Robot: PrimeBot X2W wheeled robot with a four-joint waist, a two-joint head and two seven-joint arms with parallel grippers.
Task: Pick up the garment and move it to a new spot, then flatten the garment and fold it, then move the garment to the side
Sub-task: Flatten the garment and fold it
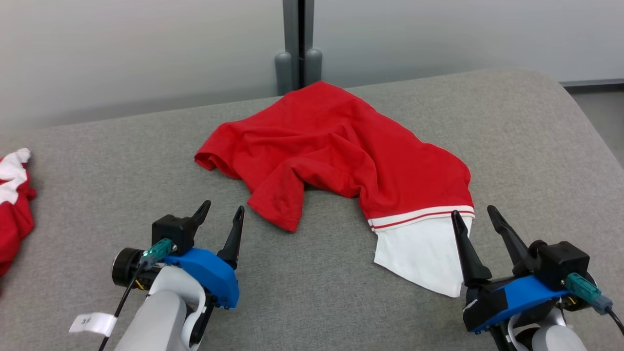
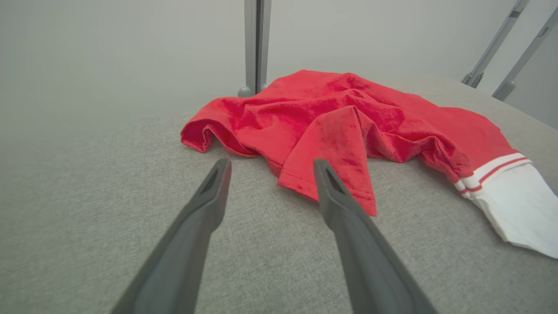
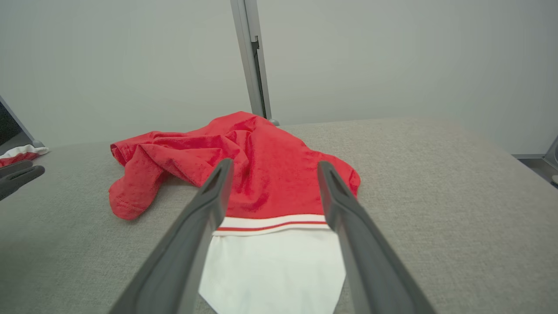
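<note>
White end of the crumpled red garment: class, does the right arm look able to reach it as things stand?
Probably yes. The right tool stands open right by the white end of the crumpled red garment, which lies flat on the grey fabric table with nothing between them.

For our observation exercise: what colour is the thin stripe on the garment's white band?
Red. The stripe shows best in the right wrist view.
</note>
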